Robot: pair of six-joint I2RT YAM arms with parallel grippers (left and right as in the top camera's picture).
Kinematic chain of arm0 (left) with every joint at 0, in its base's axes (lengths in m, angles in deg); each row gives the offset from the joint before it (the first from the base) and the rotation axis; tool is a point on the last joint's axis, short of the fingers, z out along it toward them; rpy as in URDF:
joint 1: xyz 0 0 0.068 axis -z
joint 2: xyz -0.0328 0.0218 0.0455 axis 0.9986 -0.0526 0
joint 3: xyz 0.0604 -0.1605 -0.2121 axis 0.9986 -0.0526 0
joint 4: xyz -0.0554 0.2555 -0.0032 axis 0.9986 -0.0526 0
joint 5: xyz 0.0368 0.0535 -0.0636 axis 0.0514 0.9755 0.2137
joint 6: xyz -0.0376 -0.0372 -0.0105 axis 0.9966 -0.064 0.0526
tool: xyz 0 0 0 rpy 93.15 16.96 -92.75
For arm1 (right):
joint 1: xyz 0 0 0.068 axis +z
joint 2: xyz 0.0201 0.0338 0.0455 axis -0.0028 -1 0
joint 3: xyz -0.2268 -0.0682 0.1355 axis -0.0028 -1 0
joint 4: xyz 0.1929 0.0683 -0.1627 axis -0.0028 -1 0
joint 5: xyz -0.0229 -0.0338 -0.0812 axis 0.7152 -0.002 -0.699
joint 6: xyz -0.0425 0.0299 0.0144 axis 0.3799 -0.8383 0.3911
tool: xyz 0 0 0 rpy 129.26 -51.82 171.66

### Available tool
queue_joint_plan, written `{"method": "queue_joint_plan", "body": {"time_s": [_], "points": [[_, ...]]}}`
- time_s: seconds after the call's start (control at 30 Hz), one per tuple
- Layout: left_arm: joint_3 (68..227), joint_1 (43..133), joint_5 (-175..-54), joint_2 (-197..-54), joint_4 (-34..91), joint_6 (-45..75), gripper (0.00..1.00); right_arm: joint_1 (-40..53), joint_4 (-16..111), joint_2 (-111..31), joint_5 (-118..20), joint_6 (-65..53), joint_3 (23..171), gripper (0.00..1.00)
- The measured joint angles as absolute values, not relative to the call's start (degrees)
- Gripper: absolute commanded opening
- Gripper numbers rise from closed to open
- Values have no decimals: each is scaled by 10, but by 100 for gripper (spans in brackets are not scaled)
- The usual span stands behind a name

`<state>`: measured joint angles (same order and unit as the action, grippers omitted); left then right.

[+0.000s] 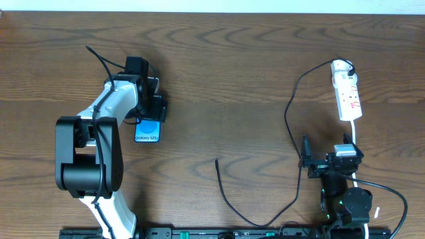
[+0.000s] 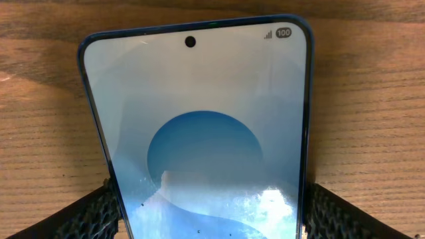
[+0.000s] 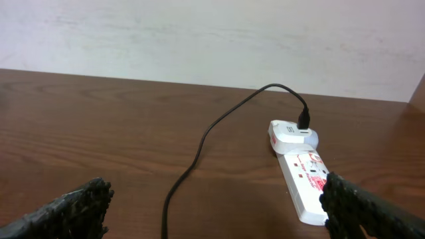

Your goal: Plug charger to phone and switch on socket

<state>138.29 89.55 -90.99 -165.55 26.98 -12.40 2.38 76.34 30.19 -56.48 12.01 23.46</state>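
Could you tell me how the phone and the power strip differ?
The phone is blue-screened; the power strip is white with red markings. The phone sits between the left fingers; the power strip lies apart from the right fingers. The charger cable is plugged into the power strip, not the phone. Both lie flat on the table.

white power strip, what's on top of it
A white charger block sits on the far end of the narrow white power strip, with the thin black cable plugged into it. The outlet beneath the block is covered.
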Motion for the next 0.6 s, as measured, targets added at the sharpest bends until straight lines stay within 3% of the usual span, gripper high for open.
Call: {"method": "queue_joint_plan", "body": {"time_s": [0.53,0.6], "points": [[1383,896,-910,-1655,270,-124,79,24,764,302,-565,120,235,99],[1383,896,-910,-1655,270,-124,75,24,763,302,-565,120,235,99]]}}
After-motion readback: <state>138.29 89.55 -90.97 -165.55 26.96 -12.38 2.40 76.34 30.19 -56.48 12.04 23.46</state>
